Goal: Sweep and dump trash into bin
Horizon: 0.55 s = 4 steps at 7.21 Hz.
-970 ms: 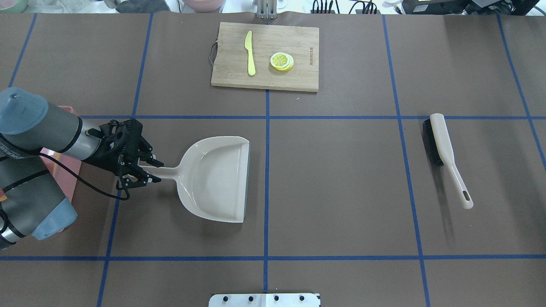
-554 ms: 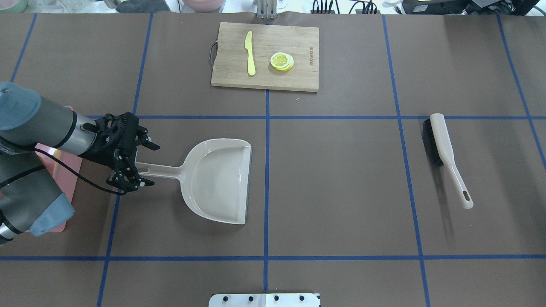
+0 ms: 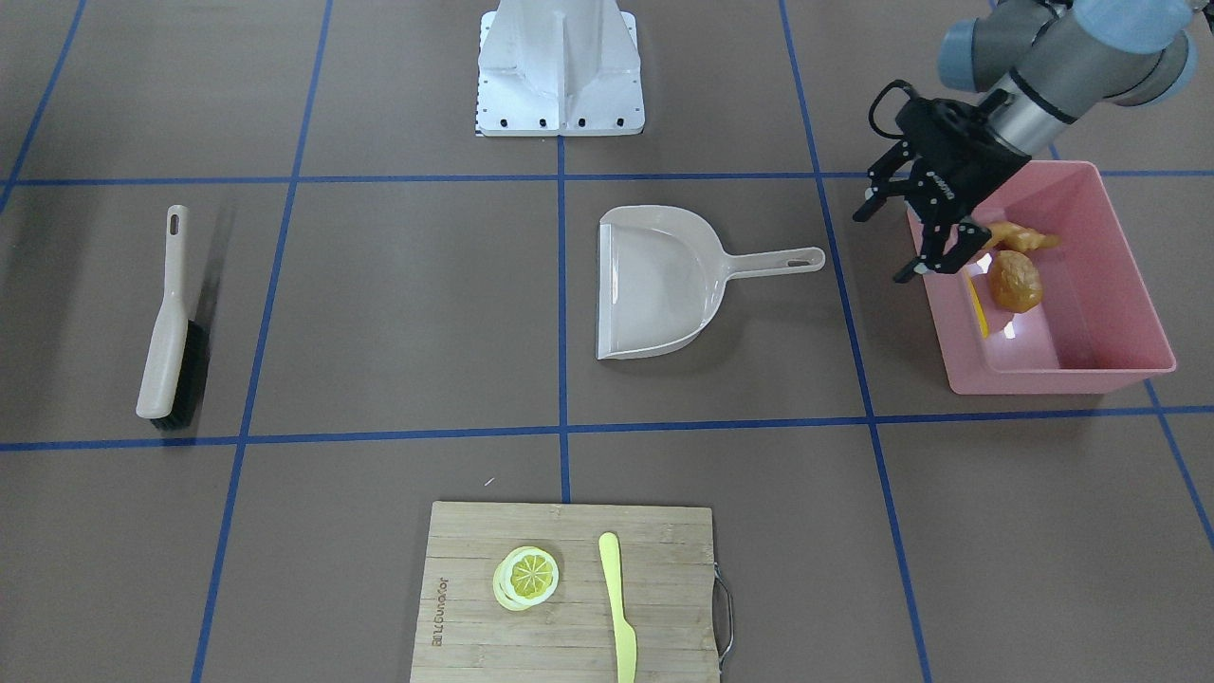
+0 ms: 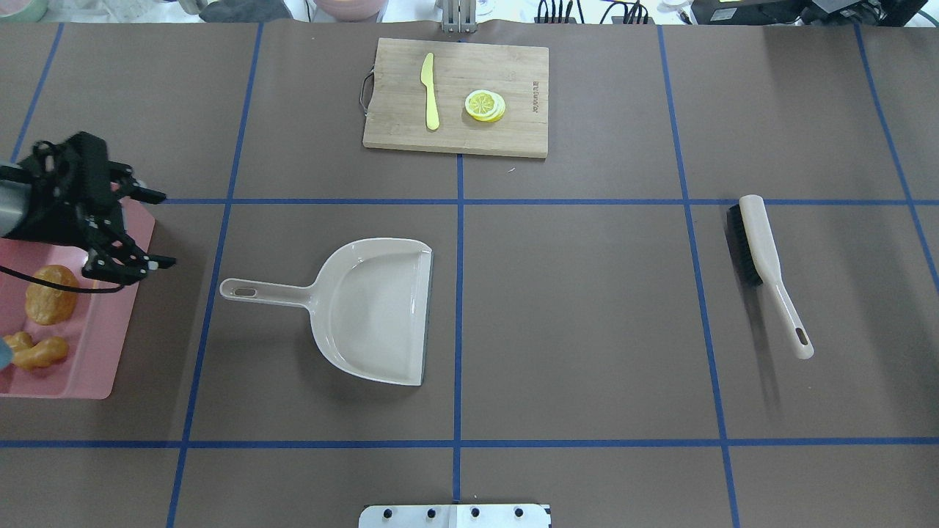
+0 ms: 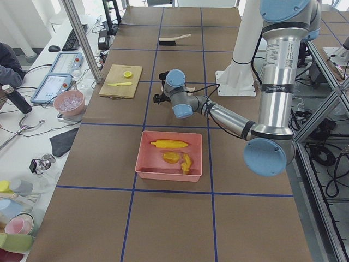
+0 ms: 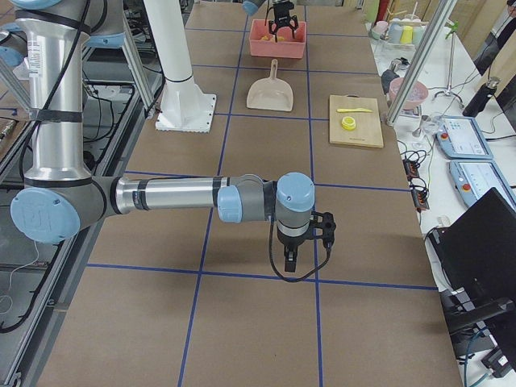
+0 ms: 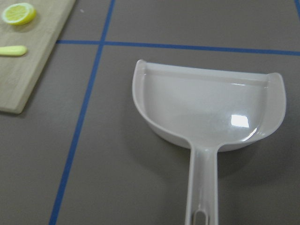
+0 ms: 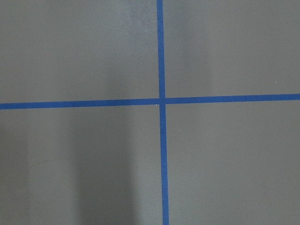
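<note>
Brown tabletop (image 4: 587, 330) bears a glossy pink bin (image 3: 1072, 378) holding corn (image 5: 169, 144), ginger (image 4: 37, 352), potato (image 4: 50, 293).

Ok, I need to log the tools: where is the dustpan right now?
In the overhead view the dustpan lies flat left of centre, handle pointing toward the pink bin, clear of the open left gripper.

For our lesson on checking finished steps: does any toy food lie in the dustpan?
No, the dustpan is bare inside, while the corn, the potato and the ginger lie in the pink bin.
</note>
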### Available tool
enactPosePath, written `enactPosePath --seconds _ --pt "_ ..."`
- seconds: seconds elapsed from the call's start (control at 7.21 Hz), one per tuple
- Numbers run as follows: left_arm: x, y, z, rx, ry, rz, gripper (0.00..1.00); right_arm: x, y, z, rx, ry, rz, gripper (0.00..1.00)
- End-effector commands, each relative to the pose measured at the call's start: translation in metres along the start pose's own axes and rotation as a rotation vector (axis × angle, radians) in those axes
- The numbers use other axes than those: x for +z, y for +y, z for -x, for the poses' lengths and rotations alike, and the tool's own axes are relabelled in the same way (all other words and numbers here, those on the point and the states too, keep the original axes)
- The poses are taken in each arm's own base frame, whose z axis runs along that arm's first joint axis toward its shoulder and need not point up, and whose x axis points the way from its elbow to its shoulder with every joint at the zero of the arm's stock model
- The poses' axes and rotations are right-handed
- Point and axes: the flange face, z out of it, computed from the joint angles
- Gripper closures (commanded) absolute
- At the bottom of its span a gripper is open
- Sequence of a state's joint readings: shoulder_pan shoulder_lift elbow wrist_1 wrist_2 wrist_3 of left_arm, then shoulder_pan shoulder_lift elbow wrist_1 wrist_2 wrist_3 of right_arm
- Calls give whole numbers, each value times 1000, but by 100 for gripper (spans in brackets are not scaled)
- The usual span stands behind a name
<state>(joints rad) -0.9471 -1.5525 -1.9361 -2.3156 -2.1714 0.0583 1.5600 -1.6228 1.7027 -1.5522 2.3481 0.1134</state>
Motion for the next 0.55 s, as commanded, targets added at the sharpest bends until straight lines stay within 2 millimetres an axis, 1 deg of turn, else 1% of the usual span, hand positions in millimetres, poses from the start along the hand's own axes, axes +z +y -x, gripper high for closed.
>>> enactPosePath --seconds 0.0,0.14,0.28,0.42 --pt "-65 79 47 -474 -163 96 2 0 1 -1 0 1 0 0" --pt "-92 114 57 -585 -216 106 2 0 1 -1 0 1 0 0" --pt "-129 163 73 -723 -264 145 2 1 1 -1 1 4 1 0" --pt "-140 204 92 -809 -318 180 2 1 1 -2 0 6 1 0"
